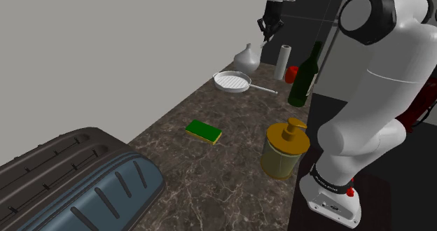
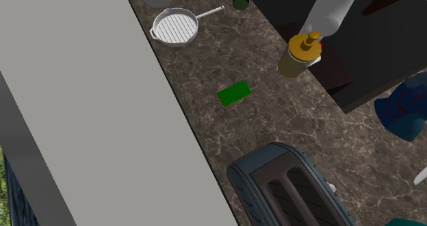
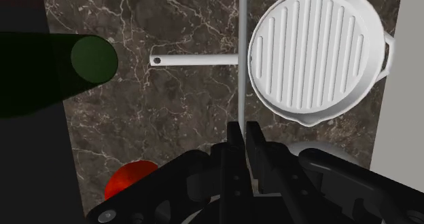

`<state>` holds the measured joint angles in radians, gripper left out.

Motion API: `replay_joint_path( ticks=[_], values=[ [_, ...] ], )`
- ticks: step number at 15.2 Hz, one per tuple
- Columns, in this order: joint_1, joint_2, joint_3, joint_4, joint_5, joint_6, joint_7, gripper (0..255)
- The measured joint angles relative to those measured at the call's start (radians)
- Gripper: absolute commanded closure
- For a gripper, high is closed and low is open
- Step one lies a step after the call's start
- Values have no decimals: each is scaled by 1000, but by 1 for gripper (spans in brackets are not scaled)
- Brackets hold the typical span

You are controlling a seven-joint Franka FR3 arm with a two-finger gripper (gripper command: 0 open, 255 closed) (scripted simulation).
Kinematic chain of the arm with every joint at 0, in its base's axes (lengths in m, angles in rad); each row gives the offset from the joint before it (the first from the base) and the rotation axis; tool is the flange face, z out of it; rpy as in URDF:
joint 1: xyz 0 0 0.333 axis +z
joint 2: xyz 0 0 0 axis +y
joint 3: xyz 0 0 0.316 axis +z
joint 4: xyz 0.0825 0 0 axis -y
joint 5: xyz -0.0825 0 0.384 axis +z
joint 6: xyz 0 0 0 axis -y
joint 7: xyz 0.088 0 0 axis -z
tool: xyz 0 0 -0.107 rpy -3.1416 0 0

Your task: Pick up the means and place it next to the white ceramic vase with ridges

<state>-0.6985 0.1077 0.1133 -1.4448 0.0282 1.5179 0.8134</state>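
In the shoulder view, the gripper [image 1: 268, 28] hangs high above the far end of the counter [image 1: 210, 166], just over the pale vase [image 1: 246, 57] at the wall-side edge. A ridged white pan [image 1: 232, 81] lies beside the vase.

In the second exterior view, we see the vase and the pan close together along that same edge.

In the wrist view, the fingers are clenched on a thin grey rod [image 3: 242, 66]. It runs straight out from the fingertips, above the pan's handle [image 3: 197, 58].
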Motion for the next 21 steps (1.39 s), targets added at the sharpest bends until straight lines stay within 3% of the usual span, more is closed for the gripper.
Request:
replay_joint_path(
  ticks=[3, 8, 21],
  values=[
    [-33, 49, -26, 66, -4, -19, -59, 255],
    [-95, 199, -67, 282, -8, -88, -161, 255],
    [-114, 158, -76, 57, -5, 96, -195, 255]
  ],
)
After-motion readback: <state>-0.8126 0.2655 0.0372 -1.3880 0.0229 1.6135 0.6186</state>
